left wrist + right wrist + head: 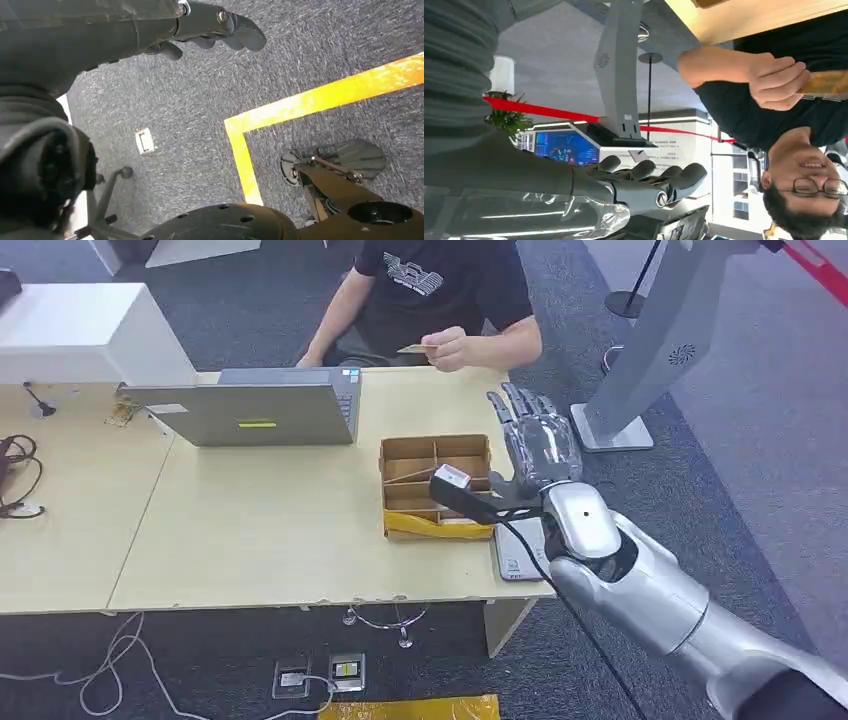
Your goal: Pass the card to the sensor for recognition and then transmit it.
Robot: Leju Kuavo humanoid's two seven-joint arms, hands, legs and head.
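While the person's hand (pixel 455 348) pinches the card (pixel 415 349), the right hand (pixel 535 440) hovers spread past the table edge (pixel 520 490).

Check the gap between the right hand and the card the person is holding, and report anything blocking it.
Nothing visible blocks it. The right hand is raised, fingers spread, beside the cardboard box. The card is pinched in the person's hand past the table's far edge; only bare table lies between.

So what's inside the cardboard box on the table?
The cardboard box has dividers forming compartments; the far ones look empty. The right wrist camera covers part of the near compartments, so their contents can't be seen.
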